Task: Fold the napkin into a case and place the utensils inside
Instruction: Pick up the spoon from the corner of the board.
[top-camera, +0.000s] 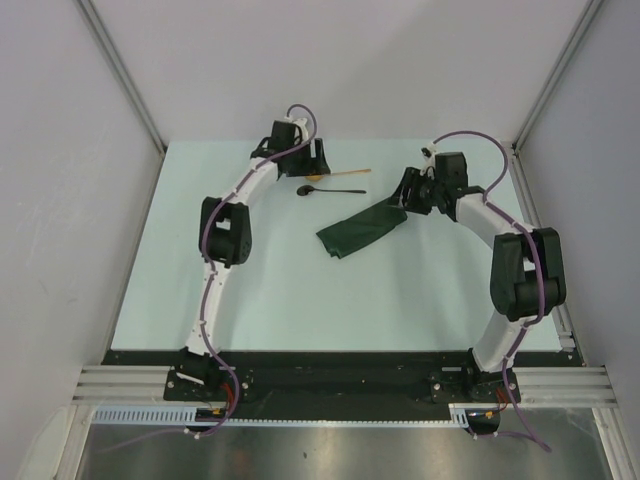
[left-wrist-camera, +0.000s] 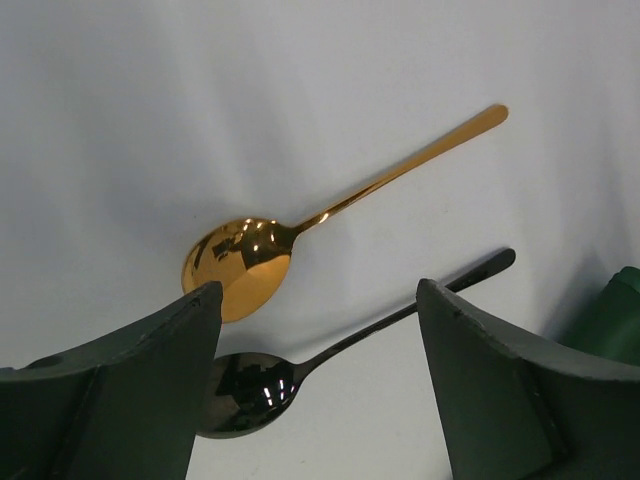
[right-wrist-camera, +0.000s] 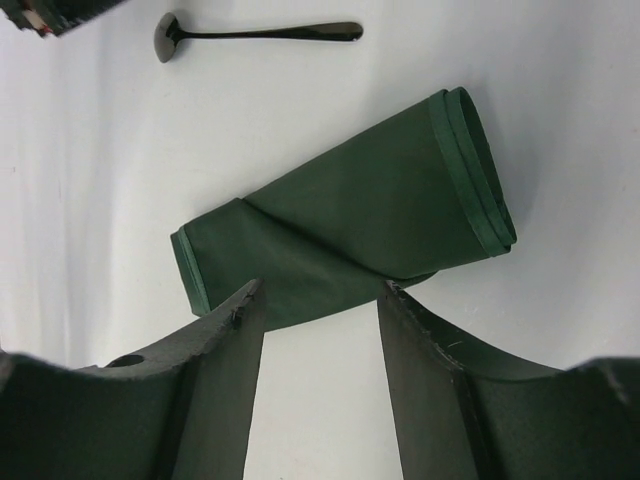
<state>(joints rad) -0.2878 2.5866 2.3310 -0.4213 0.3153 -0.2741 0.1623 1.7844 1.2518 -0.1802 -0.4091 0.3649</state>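
The left gripper (left-wrist-camera: 320, 290) hung wide open and empty. The black spoon (left-wrist-camera: 250, 390) lay on the table (left-wrist-camera: 150, 120) with its bowl between the fingers, the gold spoon (left-wrist-camera: 235, 265) just beyond it. The right gripper (right-wrist-camera: 320, 287) stood about half open, holding nothing, its fingertips over the near edge of the folded green napkin (right-wrist-camera: 350, 220). I couldn't tell whether they touched the cloth.

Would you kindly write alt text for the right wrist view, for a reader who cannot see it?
A folded dark green napkin lies slantwise on a white table, just beyond the open right gripper, whose two dark fingers rise from the bottom edge. A black spoon lies apart from the cloth near the top edge.
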